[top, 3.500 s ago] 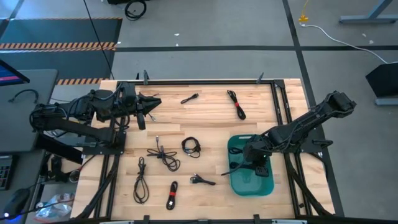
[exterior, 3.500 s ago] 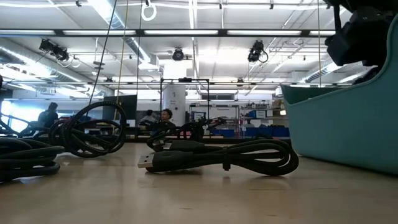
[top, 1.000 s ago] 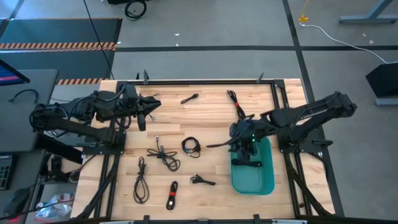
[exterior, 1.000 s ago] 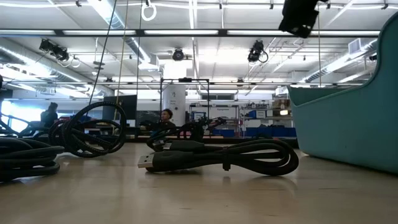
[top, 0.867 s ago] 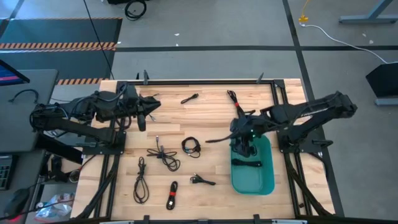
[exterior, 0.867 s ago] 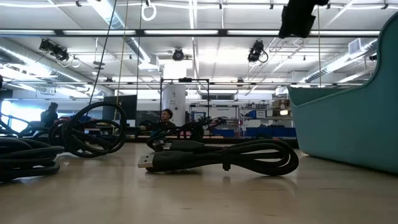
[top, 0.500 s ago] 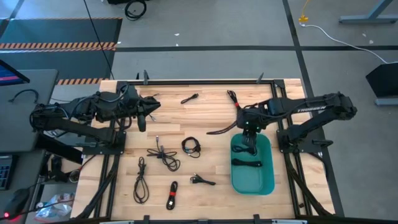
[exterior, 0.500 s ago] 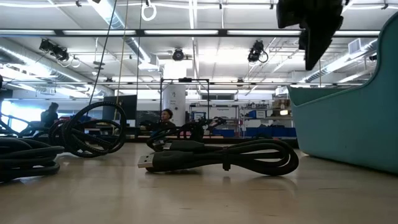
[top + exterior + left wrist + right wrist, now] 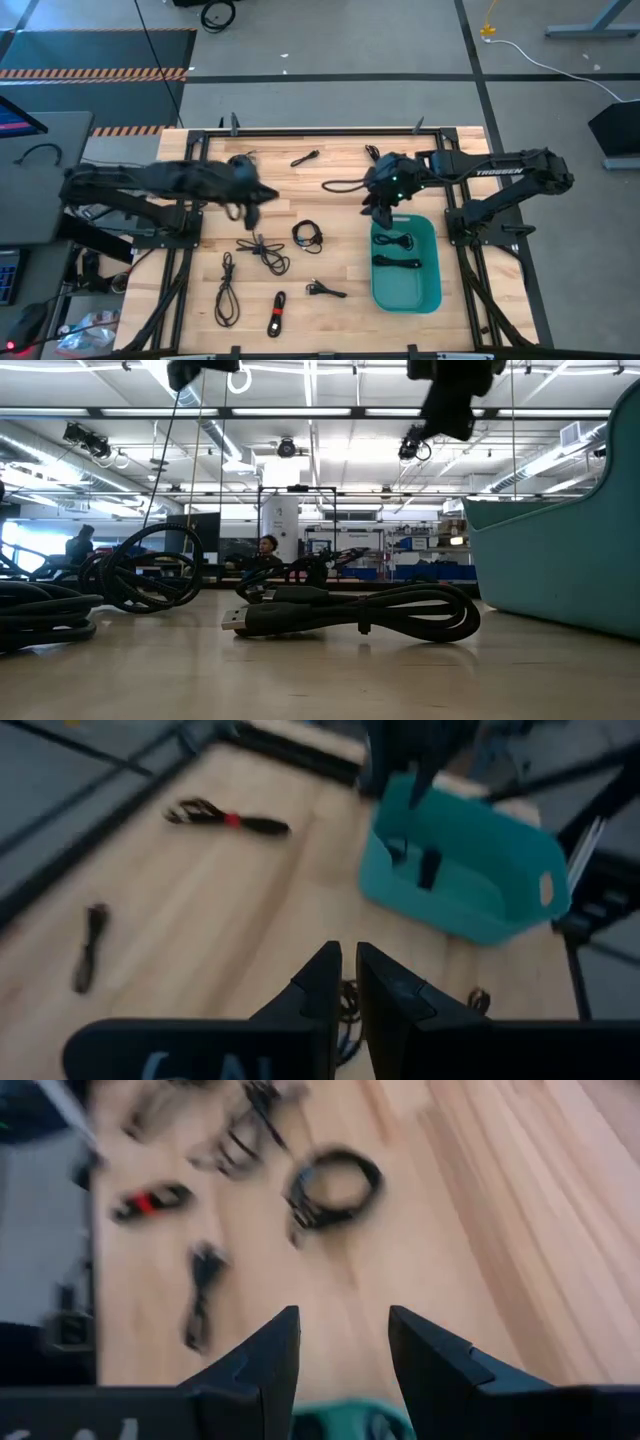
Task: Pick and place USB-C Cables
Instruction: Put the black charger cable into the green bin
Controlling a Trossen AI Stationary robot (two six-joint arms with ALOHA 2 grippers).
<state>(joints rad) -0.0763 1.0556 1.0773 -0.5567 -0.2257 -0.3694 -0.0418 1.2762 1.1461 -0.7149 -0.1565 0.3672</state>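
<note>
Several black USB-C cables lie loose on the wooden table: a coil (image 9: 307, 235), a tangle (image 9: 262, 250), one with a red band (image 9: 276, 313), and others (image 9: 305, 157) farther back. Two cables (image 9: 397, 262) lie in the teal tub (image 9: 378, 262). My left gripper (image 9: 266, 194) hangs shut above the table's middle left, with the coil (image 9: 345, 1000) below it and nothing between its fingers (image 9: 325, 965). My right gripper (image 9: 374, 203) hovers open and empty over the tub's far edge (image 9: 340, 1415), facing the coil (image 9: 335, 1180).
Black frame rails run along the table's edges (image 9: 320, 130). A cable with a red band (image 9: 230, 820) lies at the far right, partly under my right arm (image 9: 470, 170). Bare wood lies between the two grippers. A cable bundle (image 9: 350, 610) lies close to the low camera.
My left gripper has swung out from the table's left side toward its middle and sunk, tipping further downward, mostly in the last half second. My right gripper has moved from over the tub toward the table's far edge, empty. No cable has moved.
</note>
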